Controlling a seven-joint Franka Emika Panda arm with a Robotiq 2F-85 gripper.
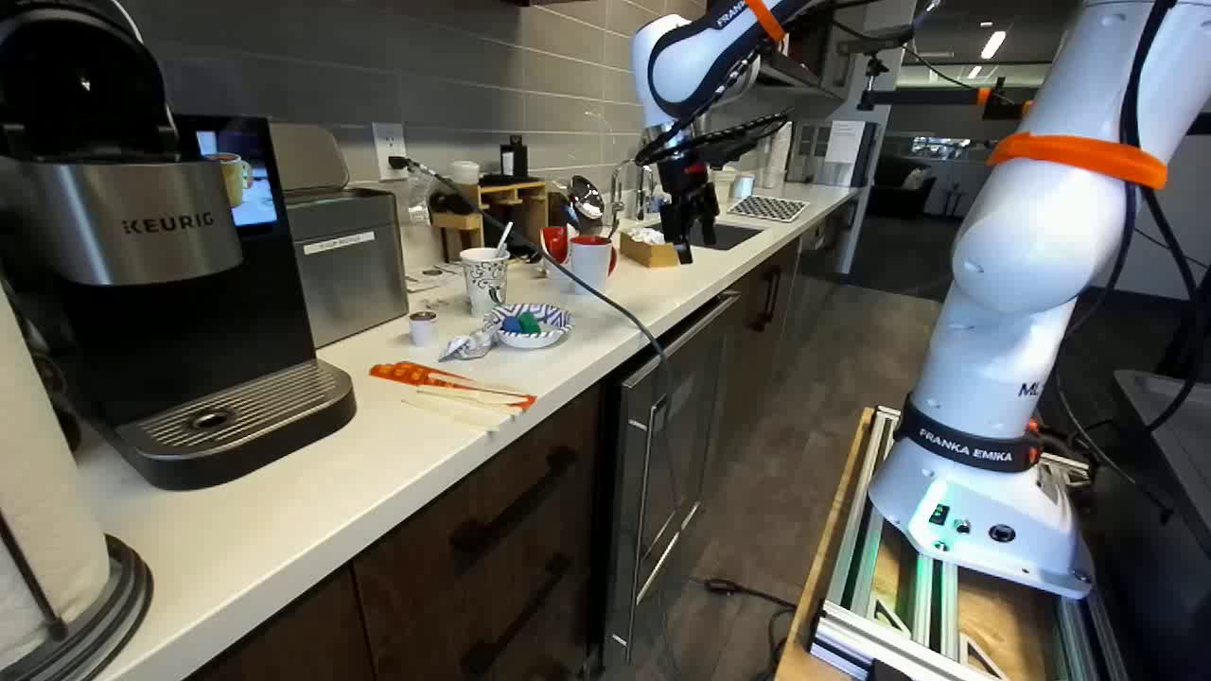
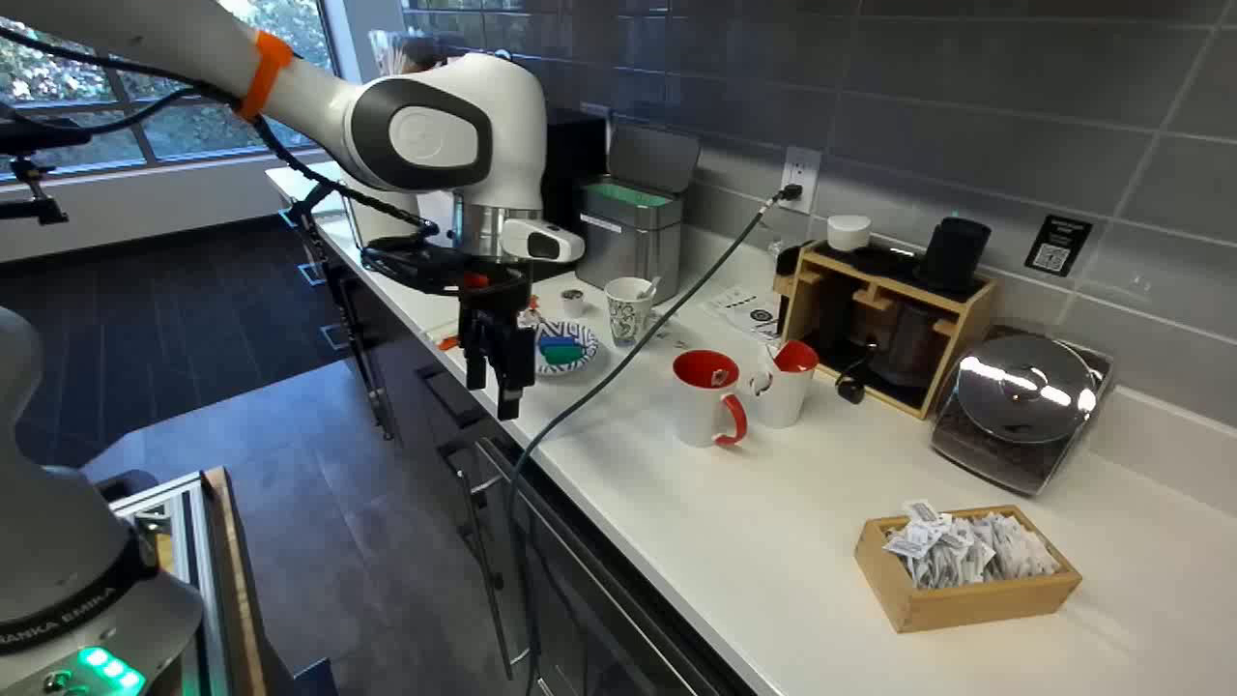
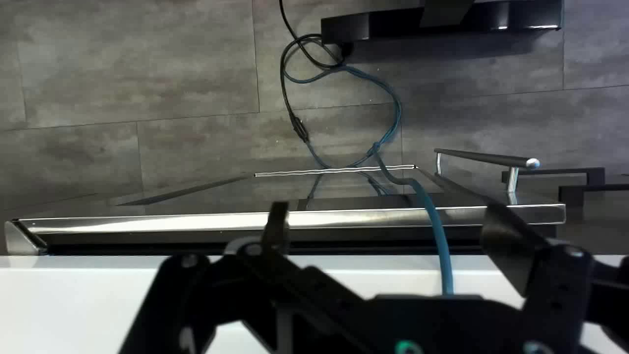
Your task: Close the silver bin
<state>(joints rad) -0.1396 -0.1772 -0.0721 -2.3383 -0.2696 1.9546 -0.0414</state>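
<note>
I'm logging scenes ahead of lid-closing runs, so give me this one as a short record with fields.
target: silver bin, on the counter beside the Keurig coffee maker
lid: raised, not yet closed
gripper: open, holding nothing, apart from the silver bin
cable: blue cable, plugged into the wall outlet, draped over the counter's front edge
nearby: patterned paper cup; shallow blue-and-white bowl with blue and green items
</note>
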